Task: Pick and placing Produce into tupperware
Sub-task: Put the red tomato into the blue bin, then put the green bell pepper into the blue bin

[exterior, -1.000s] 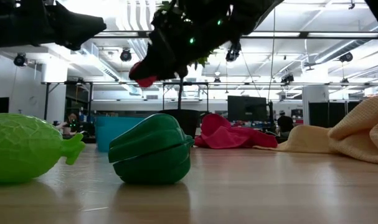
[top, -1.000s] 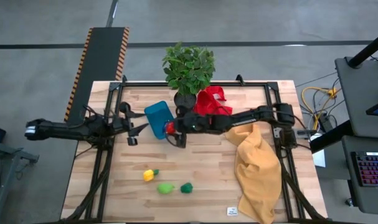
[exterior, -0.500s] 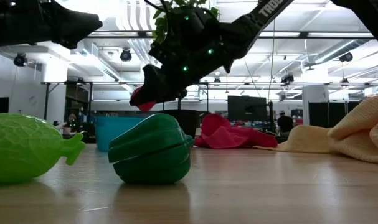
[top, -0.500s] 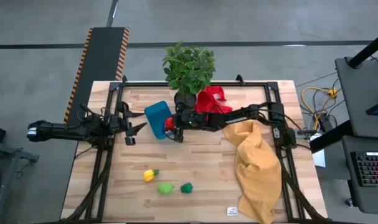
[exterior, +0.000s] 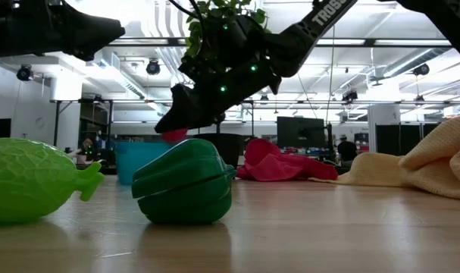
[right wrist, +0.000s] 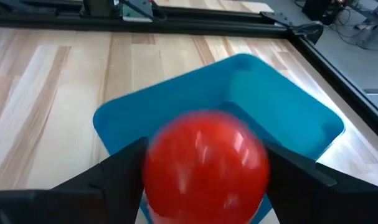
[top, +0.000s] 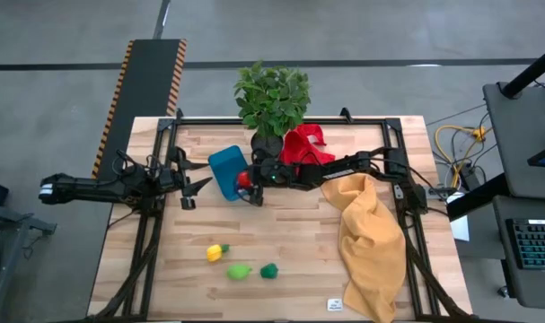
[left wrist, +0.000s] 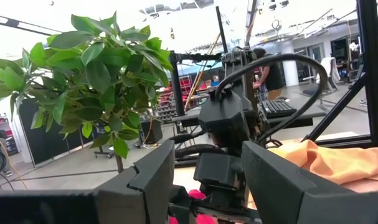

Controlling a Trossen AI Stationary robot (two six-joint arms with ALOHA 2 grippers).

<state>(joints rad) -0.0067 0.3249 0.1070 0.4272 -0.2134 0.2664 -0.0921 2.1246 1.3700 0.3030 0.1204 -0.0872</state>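
The right gripper (right wrist: 204, 186) was closed on a red round piece of produce (right wrist: 205, 165), held at the near rim of the blue tupperware (right wrist: 282, 106), whose cavity lay directly ahead and below. The left gripper (top: 189, 191), fingers apart, waited just beside the tub's opposite side. Yellow (top: 215, 253), light green (top: 239, 271) and dark green (top: 268, 270) pieces lay well apart on the table (top: 299, 233).

Over the last second the right gripper (top: 246, 183), clamping the round red toy fruit (right wrist: 205, 163), travels from beside the bright blue rectangular plastic tub (top: 227, 172) to its rim, dipping lower.
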